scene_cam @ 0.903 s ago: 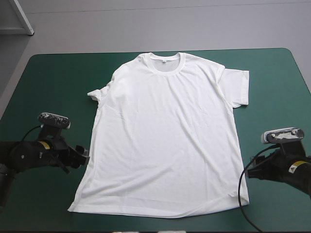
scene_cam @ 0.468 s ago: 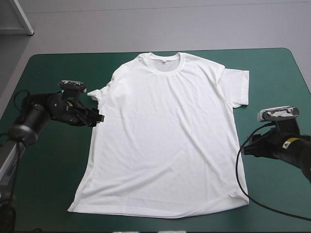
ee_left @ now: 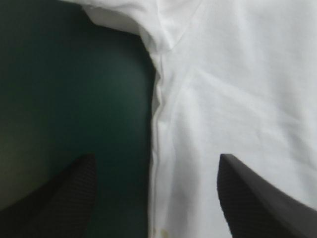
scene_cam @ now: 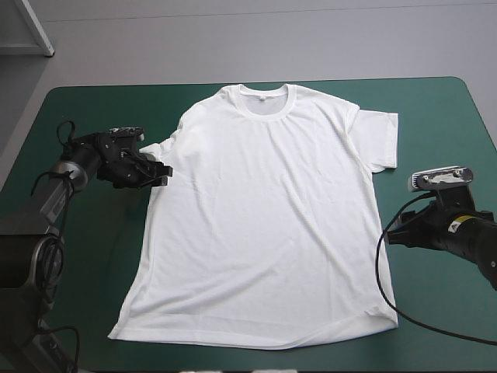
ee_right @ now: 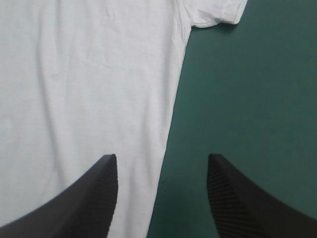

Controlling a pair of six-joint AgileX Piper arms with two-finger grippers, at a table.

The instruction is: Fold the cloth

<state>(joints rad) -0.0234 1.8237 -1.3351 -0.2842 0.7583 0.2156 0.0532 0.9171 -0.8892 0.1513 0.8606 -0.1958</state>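
Observation:
The white T-shirt (scene_cam: pixel 272 210) lies spread flat on the teal-green cover, collar toward the far edge. My left gripper (scene_cam: pixel 161 176) stands open at the shirt's left side seam, just below the left sleeve (scene_cam: pixel 155 149). In the left wrist view the seam of the T-shirt (ee_left: pixel 237 89) runs between the left gripper (ee_left: pixel 156 161) fingers, armpit ahead. My right gripper (scene_cam: pixel 390 235) is open at the shirt's right side edge, below the right sleeve (scene_cam: pixel 380 140). In the right wrist view the edge of the T-shirt (ee_right: pixel 89 89) passes between the right gripper (ee_right: pixel 162 161) fingers.
Bare teal-green cover (scene_cam: pixel 85 109) borders the shirt on both sides and along the far edge. The hem lies close to the table's near edge. In the right wrist view, bare cover (ee_right: pixel 257 99) lies beside the shirt.
My left arm has travelled along the shirt's left side from about midway down up to the armpit. The right arm has shifted slightly farther up. The shirt has not moved.

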